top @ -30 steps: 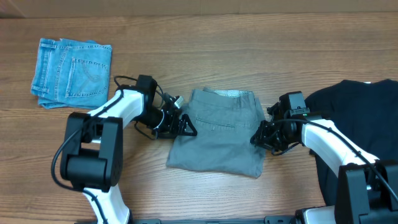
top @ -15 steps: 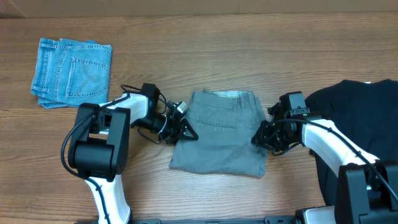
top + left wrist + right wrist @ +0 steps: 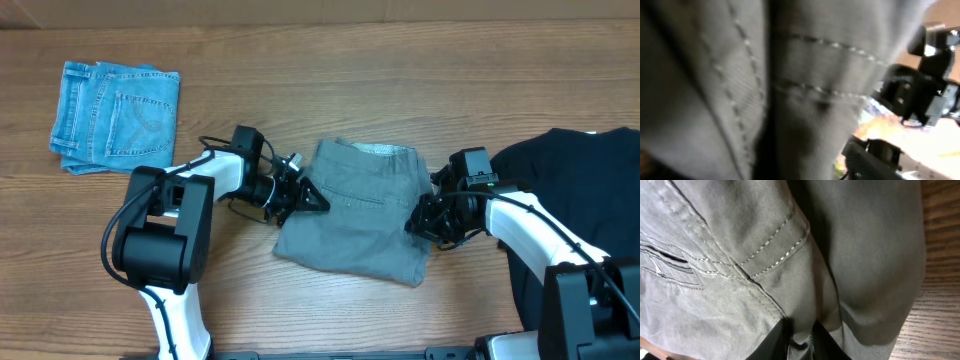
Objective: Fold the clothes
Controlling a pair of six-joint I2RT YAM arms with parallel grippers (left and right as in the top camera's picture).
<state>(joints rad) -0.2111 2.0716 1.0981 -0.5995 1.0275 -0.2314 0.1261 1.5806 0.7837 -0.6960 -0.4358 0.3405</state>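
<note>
Right fingers (image 3: 776, 341) pinching clothes (image 3: 805, 255) | left fingers (image 3: 312, 200) spread unclear, cloth-blocked

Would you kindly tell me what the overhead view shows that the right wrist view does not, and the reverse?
Only overhead: the blue jeans folded at the far left, the black garment at the right, and the left gripper at the left edge of the grey trousers. Only right wrist: the pocket slit and seam stitching up close, and the right gripper pinching a fold of the cloth. Both: the grey trousers and the wooden table.
</note>
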